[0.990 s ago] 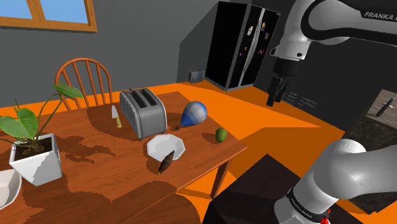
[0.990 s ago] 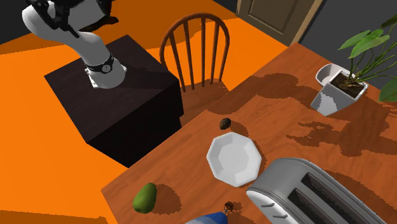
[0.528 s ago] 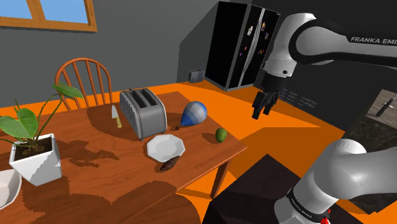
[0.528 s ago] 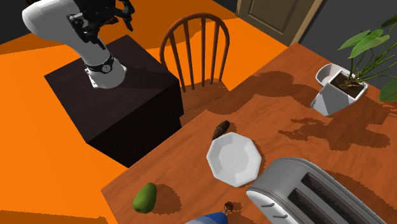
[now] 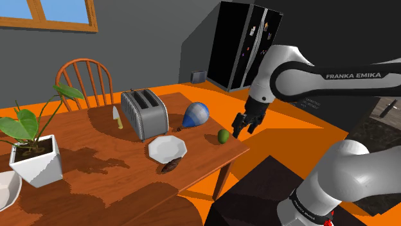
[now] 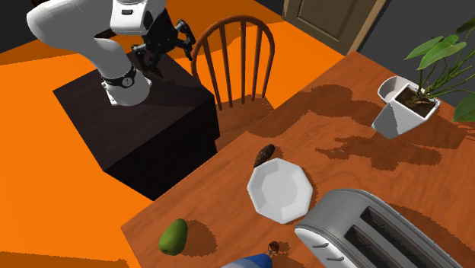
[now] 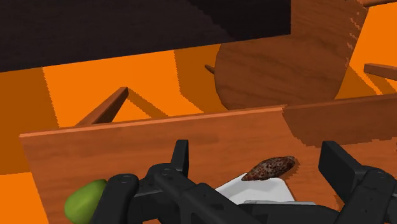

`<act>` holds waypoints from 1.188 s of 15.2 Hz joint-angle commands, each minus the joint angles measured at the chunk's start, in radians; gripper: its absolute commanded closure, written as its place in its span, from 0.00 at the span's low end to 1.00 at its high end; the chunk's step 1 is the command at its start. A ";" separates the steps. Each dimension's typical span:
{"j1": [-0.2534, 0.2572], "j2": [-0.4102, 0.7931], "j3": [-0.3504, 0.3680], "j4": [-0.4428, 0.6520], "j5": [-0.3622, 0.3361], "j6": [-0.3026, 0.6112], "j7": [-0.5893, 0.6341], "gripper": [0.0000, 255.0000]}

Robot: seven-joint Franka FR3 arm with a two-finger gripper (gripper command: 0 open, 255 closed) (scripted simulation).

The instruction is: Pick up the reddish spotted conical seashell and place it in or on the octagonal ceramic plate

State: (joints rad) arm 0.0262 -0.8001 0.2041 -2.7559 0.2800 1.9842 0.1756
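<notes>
A: Claw (image 5: 238, 131)?
B: Spread wide, clasping nothing, hanging in the air apart from the counter (image 5: 96, 176)
A: Spotted reddish shell (image 6: 265, 154)?
B: Lying on the counter, just beside the white octagonal plate (image 6: 280, 190), near the edge

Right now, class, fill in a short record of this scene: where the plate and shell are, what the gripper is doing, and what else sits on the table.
plate: white octagonal plate on the wooden table, nothing on it
shell: reddish-brown spotted seashell, lying on the table beside the plate's rim
gripper: gripper open, in the air, holding nothing
other things on table: toaster, green fruit, potted plant
task state: shell not yet picked up
</notes>
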 commanded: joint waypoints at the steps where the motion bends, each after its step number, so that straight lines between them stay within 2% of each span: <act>1: 0.011 0.035 0.049 -0.034 0.037 0.102 0.052 0.00; 5: 0.018 0.164 0.149 -0.065 0.097 0.318 0.150 0.00; 8: 0.006 0.292 0.230 -0.064 0.120 0.486 0.230 0.00; 11: -0.035 0.440 0.319 -0.042 0.100 0.654 0.331 0.00; 13: -0.090 0.546 0.389 -0.018 0.041 0.760 0.427 0.00; 14: -0.131 0.600 0.430 -0.004 -0.014 0.811 0.492 0.00; 15: -0.183 0.657 0.475 0.012 -0.097 0.859 0.577 0.00; 16: -0.250 0.716 0.526 0.030 -0.224 0.902 0.694 0.00; 17: -0.322 0.782 0.567 0.054 -0.418 0.935 0.862 0.00; 18: -0.352 0.855 0.557 0.091 -0.670 0.949 1.074 0.00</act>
State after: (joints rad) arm -0.2681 -0.0287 0.7422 -2.6938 -0.1072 2.8929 1.0187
